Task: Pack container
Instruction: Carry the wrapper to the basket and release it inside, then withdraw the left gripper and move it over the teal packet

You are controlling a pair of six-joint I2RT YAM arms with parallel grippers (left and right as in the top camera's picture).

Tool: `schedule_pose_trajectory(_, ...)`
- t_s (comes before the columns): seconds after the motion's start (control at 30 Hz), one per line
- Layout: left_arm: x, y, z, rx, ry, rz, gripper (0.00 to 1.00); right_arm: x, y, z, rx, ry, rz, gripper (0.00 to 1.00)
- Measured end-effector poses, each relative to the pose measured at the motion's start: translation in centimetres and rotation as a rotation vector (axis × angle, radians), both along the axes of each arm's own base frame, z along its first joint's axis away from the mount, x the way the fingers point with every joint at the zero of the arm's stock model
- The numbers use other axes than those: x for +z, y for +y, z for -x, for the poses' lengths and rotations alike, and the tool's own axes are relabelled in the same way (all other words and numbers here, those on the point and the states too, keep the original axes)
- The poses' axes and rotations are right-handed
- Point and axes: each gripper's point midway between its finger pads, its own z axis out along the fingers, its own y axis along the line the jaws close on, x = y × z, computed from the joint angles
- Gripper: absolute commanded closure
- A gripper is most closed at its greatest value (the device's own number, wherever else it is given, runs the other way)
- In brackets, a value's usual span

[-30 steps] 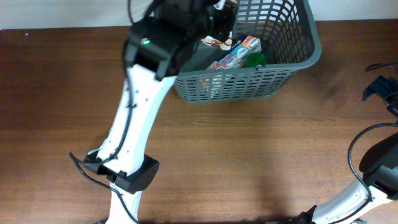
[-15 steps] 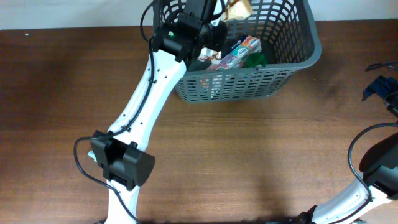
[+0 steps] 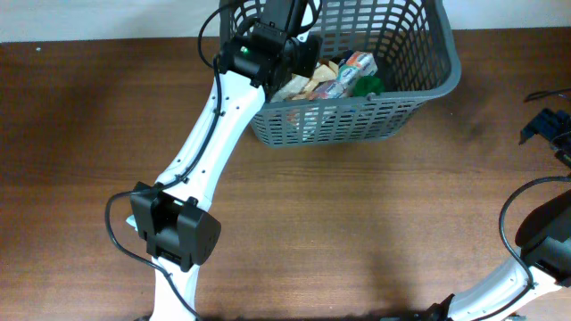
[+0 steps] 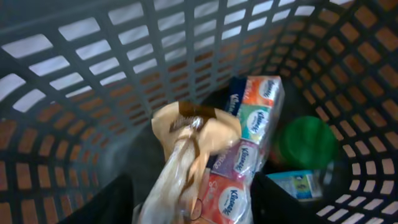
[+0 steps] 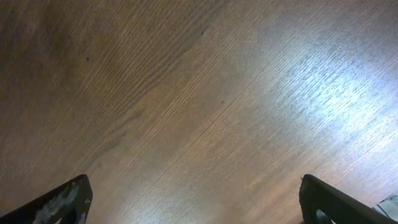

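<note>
The wooden table takes up most of my overhead view. The dark grey lattice basket stands at its far edge, and on the left wrist feed its slotted walls curve all around the left fingers. The left arm reaches up from the near side and over the rim, so the left gripper hangs inside the basket. Its fingers are spread wide apart at the bottom of the wrist picture. A tan crinkled plastic bag lies between them and runs ahead of the tips; I cannot tell whether either finger touches it. A Kleenex tissue multipack lies partly under the bag, ahead and toward the right finger. A green-lidded jar sits just beyond the multipack on that side, with a small teal box nearer the right fingertip. The right gripper hovers over bare wood, its jaws wide apart with nothing between them.
</note>
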Motion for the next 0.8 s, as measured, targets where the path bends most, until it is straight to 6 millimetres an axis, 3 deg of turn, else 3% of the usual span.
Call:
schedule_pose_trajectory(0.2, 0.8, 0.4, -0.2, 0.007, -0.008, 0.005, 0.30, 0.0, 0.0, 0.0, 0.000, 0.000, 0.000, 0.01)
schedule_pose_trajectory(0.33, 3.8, 2.7, 0.1, 0.044, -0.011, 0.008, 0.13, 0.0, 0.0, 0.0, 0.001, 0.000, 0.000, 0.01)
schedule_pose_trajectory(0.43, 7.0, 6.4, 1.7, 0.115, 0.012, 0.023, 0.06, 0.0, 0.0, 0.0, 0.001, 0.000, 0.000, 0.01)
schedule_pose_trajectory(0.67, 15.7, 16.3, 8.3, 0.326, -0.026, 0.112, 0.02, 0.0, 0.0, 0.0, 0.001, 0.001, 0.000, 0.01)
schedule_pose_trajectory(0.8, 17.6, 21.2, 12.5, 0.496, 0.000, 0.159, 0.02, 0.0, 0.0, 0.0, 0.000, 0.001, 0.000, 0.01)
